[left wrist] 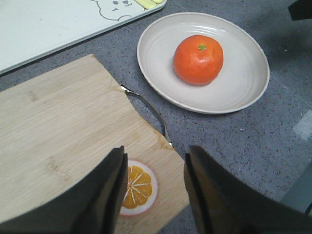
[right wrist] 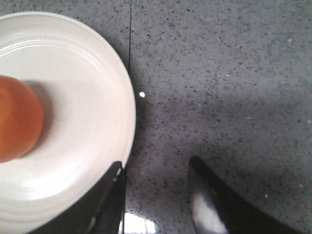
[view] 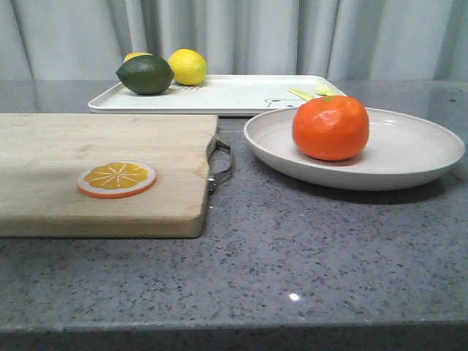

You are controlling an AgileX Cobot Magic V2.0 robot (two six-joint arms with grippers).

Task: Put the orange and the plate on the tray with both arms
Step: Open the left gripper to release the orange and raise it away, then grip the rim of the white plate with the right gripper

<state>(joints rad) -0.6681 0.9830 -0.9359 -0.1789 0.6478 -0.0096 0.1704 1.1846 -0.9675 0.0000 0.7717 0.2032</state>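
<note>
1. Starting nearest to me, I am seeing the left gripper (left wrist: 153, 187) hanging with its jaws spread and holding nothing; it is hovering over the near corner of the cutting board (view: 95, 172), right above the orange slice (view: 117, 179); that slice is not my target.
2. I am watching the right gripper (right wrist: 156, 195) hanging just beside the plate (right wrist: 73, 122), also spread wide and gripping nothing; one finger is overlapping the rim while the other is over bare counter (right wrist: 219, 73), so the rim is lying roughly between them.
3. I am finding the orange (view: 330, 127) sitting in the plate, slightly toward its left side in the front view; the plate is resting on the counter, just right of the board's metal handle (view: 221, 164).
4. I am judging the right arm much nearer the plate's rim; the orange is lying forward and to the right of the left gripper, well apart.
5. Farthest back, the tray (view: 234, 95) is waiting beyond the plate, its near edge almost touching; a lime (view: 145, 75) and a lemon (view: 188, 66) are occupying its left end.
</note>
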